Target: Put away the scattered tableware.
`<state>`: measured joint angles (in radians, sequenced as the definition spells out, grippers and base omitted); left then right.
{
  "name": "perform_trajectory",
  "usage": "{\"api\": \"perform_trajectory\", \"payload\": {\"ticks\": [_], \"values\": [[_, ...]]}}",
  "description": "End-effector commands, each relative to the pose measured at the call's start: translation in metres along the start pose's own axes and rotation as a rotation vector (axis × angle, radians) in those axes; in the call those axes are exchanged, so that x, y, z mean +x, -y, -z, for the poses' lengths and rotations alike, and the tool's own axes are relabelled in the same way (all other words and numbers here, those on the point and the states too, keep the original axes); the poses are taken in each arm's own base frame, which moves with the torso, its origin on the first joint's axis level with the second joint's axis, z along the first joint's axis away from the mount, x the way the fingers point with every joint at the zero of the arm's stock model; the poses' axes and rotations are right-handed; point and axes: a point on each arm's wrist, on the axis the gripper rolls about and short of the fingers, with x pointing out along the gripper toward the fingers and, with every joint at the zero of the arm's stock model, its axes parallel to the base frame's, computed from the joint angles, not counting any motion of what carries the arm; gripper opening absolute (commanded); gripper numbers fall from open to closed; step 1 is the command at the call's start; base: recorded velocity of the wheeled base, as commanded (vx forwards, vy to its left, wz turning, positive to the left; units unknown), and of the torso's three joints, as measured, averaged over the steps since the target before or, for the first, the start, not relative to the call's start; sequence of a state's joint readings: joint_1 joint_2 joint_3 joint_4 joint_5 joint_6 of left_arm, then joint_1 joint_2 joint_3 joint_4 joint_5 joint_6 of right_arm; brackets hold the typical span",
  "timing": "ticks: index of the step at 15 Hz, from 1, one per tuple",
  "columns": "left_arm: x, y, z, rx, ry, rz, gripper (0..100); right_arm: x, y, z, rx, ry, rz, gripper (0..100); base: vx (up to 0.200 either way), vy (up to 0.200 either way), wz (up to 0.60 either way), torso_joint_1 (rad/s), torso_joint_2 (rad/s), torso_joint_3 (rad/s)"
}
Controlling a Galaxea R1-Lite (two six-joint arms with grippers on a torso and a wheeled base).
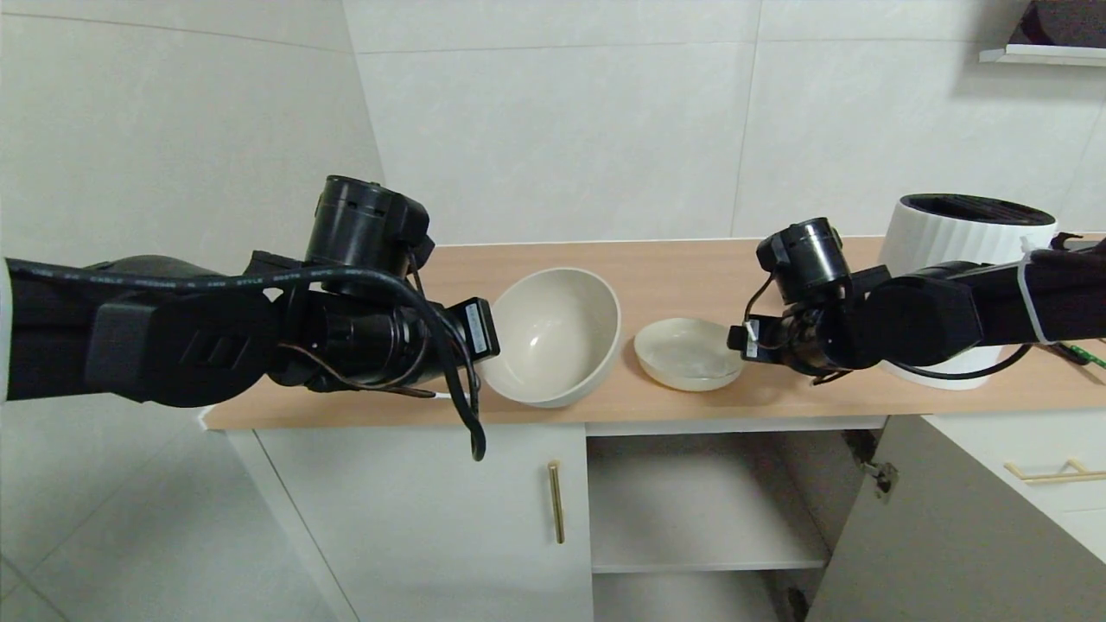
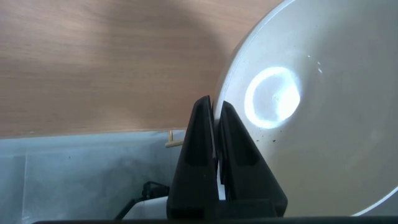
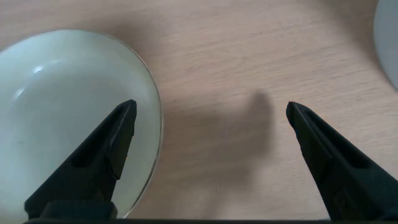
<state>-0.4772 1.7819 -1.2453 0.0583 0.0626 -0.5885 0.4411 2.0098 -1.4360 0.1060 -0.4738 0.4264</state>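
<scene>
A large cream bowl [image 1: 557, 337] is tilted up off the wooden counter [image 1: 691, 276], its opening facing up and to the left. My left gripper [image 2: 214, 112] is shut on the bowl's rim [image 2: 227, 93] at its left side. To the right of the bowl lies a small cream dish [image 1: 689, 352], flat on the counter. My right gripper [image 3: 208, 115] hovers open just right of that dish [image 3: 68, 118], one finger over its edge and the other over bare wood.
A white ribbed cylindrical container [image 1: 959, 233] stands at the counter's right end behind my right arm. Below the counter, a cabinet door [image 1: 942, 527] hangs open, showing shelves [image 1: 700, 553]. A closed door with a gold handle [image 1: 556, 501] is to the left.
</scene>
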Motion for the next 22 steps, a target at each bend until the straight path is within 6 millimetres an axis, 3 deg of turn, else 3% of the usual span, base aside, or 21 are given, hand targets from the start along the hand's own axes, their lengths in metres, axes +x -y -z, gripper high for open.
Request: {"api": "perform_trajectory", "payload": {"ticks": [1,4,5,9,12,17,20,22], "values": [[0.000,0.000,0.000,-0.001,0.001,0.000,0,0.005,0.000,0.003,-0.004,-0.010,0.007,100,0.000,0.000,0.00,0.000,0.00,0.000],[-0.001,0.000,-0.001,-0.001,0.005,0.003,0,0.006,-0.001,0.004,-0.006,-0.013,0.004,100,0.000,0.000,0.00,0.000,0.00,0.000],[-0.001,0.000,-0.001,-0.001,0.004,0.002,0,0.007,-0.002,0.005,-0.006,-0.017,0.003,0,0.000,0.000,0.00,0.000,0.00,0.000],[-0.002,0.000,-0.001,-0.001,0.006,0.002,0,0.003,-0.001,0.003,-0.002,-0.014,-0.008,0,0.000,0.000,0.00,0.000,0.00,0.000],[-0.005,-0.001,0.001,-0.001,0.003,0.000,0,-0.013,0.004,-0.001,0.009,-0.032,-0.082,0,0.000,0.000,0.00,0.000,0.00,0.000],[-0.046,-0.021,0.016,0.021,0.007,-0.009,0,-0.083,0.038,-0.002,0.022,-0.102,-0.381,0,0.000,0.000,0.00,0.000,0.00,0.000],[-0.066,-0.028,0.026,0.044,-0.010,0.070,0,-0.105,0.053,0.007,0.016,-0.128,-0.414,0,0.000,0.000,0.00,0.000,0.00,0.000],[-0.067,-0.028,0.026,0.044,-0.004,0.074,0,-0.109,0.056,0.009,0.016,-0.130,-0.413,0,0.000,0.000,0.00,0.000,0.00,0.000]]}}
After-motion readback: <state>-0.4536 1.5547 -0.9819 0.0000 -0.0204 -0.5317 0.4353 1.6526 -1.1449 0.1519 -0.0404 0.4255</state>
